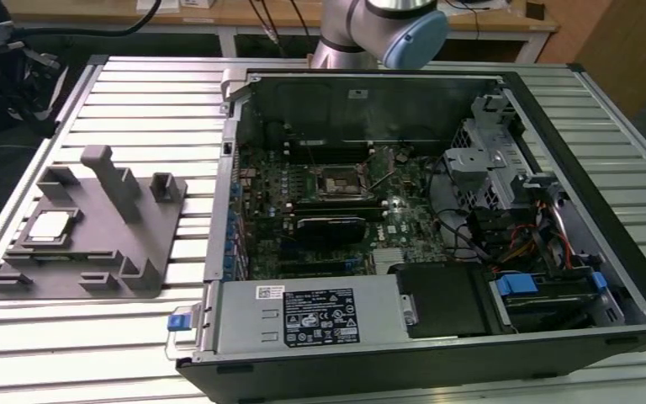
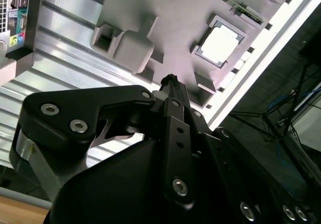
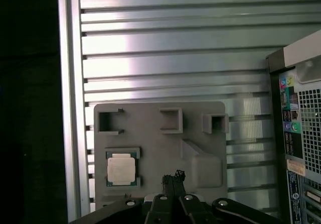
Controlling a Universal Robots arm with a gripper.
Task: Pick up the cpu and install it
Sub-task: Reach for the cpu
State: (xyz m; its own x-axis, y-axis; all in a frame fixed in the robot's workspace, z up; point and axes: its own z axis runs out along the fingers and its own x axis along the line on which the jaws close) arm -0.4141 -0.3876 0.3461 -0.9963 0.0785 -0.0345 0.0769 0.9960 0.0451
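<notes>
The cpu is a small square chip with a silver top, lying flat in a recess of the grey plastic fixture at the exterior view's left. Both wrist views look down on the cpu in its seat. My gripper hangs above the fixture, off to one side of the chip and apart from it. Its black fingers are shut together with nothing between them. The black-framed socket sits on the motherboard inside the open computer case.
The fixture has upright posts and small square pockets. The case's rear panel with ports stands beside the fixture. Everything rests on a slatted aluminium table, whose edge runs close to the fixture.
</notes>
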